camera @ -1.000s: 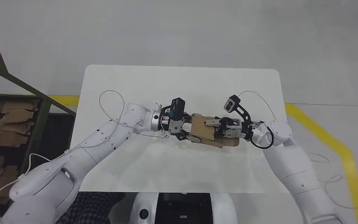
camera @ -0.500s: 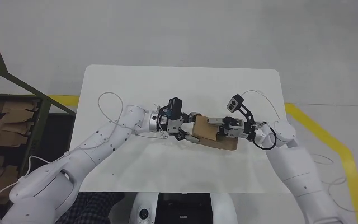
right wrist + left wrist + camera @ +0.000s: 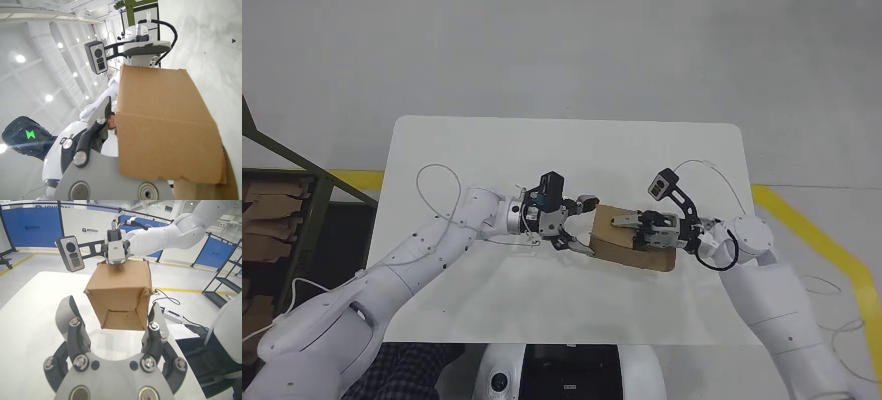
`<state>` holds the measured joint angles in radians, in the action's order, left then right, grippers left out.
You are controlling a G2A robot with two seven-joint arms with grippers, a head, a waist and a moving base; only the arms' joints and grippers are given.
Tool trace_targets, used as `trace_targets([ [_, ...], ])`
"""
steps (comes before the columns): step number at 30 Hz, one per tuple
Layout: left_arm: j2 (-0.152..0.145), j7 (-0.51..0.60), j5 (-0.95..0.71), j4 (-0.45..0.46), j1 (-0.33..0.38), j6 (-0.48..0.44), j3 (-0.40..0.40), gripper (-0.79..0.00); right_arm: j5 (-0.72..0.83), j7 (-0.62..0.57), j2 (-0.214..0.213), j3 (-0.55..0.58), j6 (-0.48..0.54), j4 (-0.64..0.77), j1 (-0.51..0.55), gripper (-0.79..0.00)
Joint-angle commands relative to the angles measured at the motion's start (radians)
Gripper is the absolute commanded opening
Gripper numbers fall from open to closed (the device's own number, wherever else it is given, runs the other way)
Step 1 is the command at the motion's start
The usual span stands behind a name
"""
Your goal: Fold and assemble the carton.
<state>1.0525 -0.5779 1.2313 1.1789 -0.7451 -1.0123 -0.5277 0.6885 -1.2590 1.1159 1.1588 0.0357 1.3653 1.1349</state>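
Observation:
The brown carton (image 3: pixel 630 238) is held up off the white table (image 3: pixel 492 150) as an open tube. Its open end faces my left gripper (image 3: pixel 111 303), and its inner flaps (image 3: pixel 122 321) show inside. My left gripper (image 3: pixel 585 226) is open just short of that end, touching nothing. My right gripper (image 3: pixel 647 224) is shut on the carton's far upper edge (image 3: pixel 115 265). In the right wrist view the carton (image 3: pixel 162 123) covers one finger, and the other finger (image 3: pixel 101 113) lies along its side.
The table's far half and near left part (image 3: pixel 462 300) are bare. Its right edge (image 3: pixel 742 180) runs close behind the right arm. A dark rack with flat cardboard (image 3: pixel 277 210) stands off the table's left side.
The left gripper has let go of the carton's end and drawn back slightly to the left, now open. The right gripper has shifted the carton a little to the right and raised it.

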Motion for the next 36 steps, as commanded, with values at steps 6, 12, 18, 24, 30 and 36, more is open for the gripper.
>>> trace_targets([
  [6, -0.006, -0.003, 0.006, 0.027, 0.002, 0.0, 0.001, 0.0, -0.018, 0.014, 0.005, -0.022, 0.008, -0.01, -0.018, -0.785],
  [12, -0.007, 0.009, 0.002, 0.041, 0.006, 0.0, 0.013, 0.0, -0.062, 0.05, 0.007, -0.038, 0.03, -0.012, -0.026, -0.785],
  [18, -0.005, 0.029, -0.027, 0.038, 0.016, 0.0, 0.026, 0.0, -0.124, 0.072, 0.008, -0.058, 0.053, 0.001, -0.027, -0.785],
  [24, -0.002, 0.066, -0.074, 0.025, 0.029, 0.0, 0.046, 0.0, -0.155, 0.081, 0.008, -0.067, 0.068, 0.016, -0.021, -0.785],
  [30, -0.002, 0.087, -0.104, 0.013, 0.037, 0.0, 0.057, 0.0, -0.148, 0.076, 0.006, -0.06, 0.076, 0.017, -0.017, -0.785],
  [36, -0.003, 0.105, -0.124, 0.011, 0.042, 0.0, 0.068, 0.0, -0.15, 0.06, 0.005, -0.062, 0.082, 0.022, -0.019, -0.785],
])
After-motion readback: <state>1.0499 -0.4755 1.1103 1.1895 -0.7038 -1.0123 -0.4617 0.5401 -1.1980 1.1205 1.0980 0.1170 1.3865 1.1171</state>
